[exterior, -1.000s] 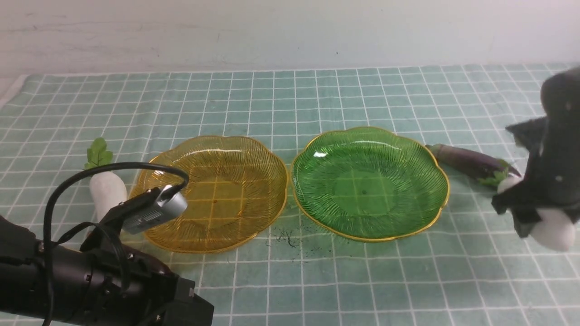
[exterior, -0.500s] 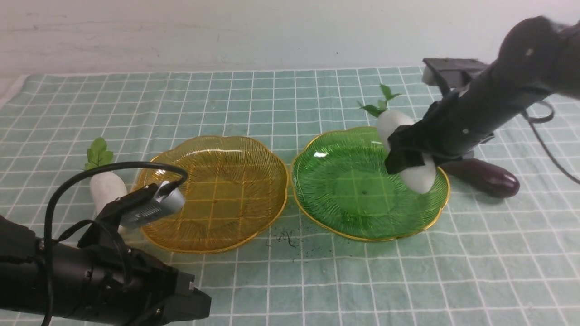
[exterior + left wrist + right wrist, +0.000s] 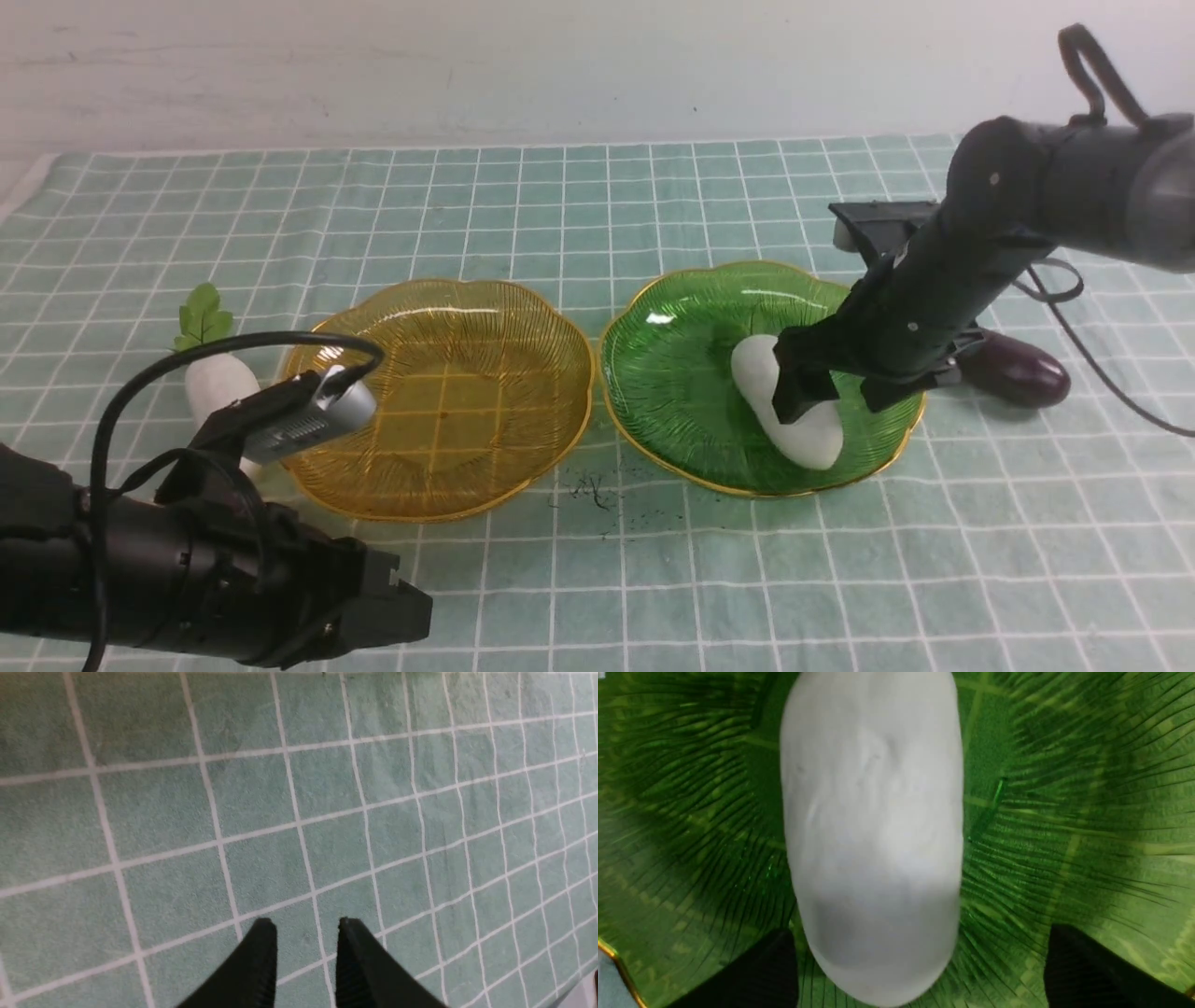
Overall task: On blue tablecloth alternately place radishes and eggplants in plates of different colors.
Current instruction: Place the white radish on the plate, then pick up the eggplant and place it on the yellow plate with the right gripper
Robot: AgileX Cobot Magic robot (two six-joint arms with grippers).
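1 white radish (image 3: pixel 810 437) lies in the green plate (image 3: pixel 681 373), its long axis running diagonally toward the near rim. The right jaws straddle it, spread wide and clear of both flanks — nothing gripped. The dark eggplant (image 3: pixel 1018 369) lies on the blue tablecloth (image 3: pixel 560 205) just beyond that plate's right rim, nearest the right arm (image 3: pixel 934 289) and partly hidden behind it. The left jaws stand narrow and empty over bare cloth. The radish is smooth and matt, the eggplant glossy, the plate ribbed, scalloped, translucent — probably slick.

White radish (image 3: pixel 814 441), ribbed green plate (image 3: pixel 681 373)
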